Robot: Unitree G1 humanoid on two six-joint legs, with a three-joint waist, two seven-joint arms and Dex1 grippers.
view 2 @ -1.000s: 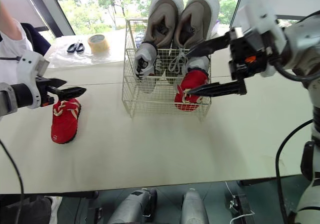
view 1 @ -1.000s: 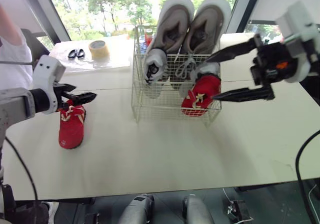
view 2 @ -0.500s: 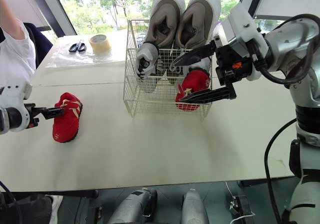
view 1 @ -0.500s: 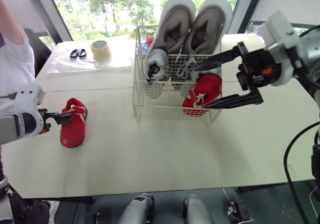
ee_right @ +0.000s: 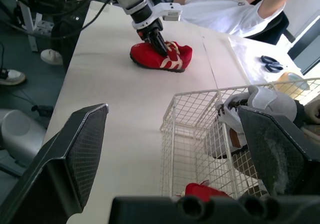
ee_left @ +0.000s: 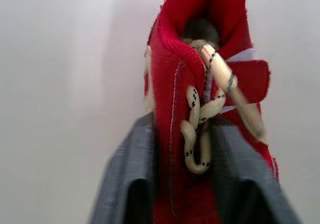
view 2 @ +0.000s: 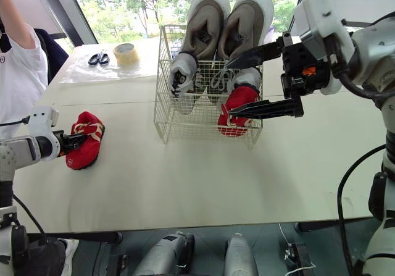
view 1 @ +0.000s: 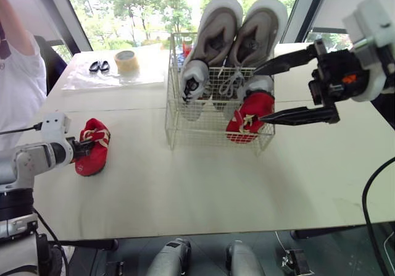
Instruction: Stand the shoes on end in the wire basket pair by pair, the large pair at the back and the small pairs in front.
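Red shoe [view 1: 94, 157] now gripped by L hand [view 1: 84, 145].

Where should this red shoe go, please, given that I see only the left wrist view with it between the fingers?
Observer: Beside its mate: the second red shoe stands on end at the front right of the wire basket.
Operator: Thank you. Is there room there for my loose red shoe?
Observer: The front left corner, ahead of a small grey shoe, looks free.
Operator: Is the other arm in the way?
Observer: Possibly: the right gripper hangs open at the basket's right side, holding nothing.
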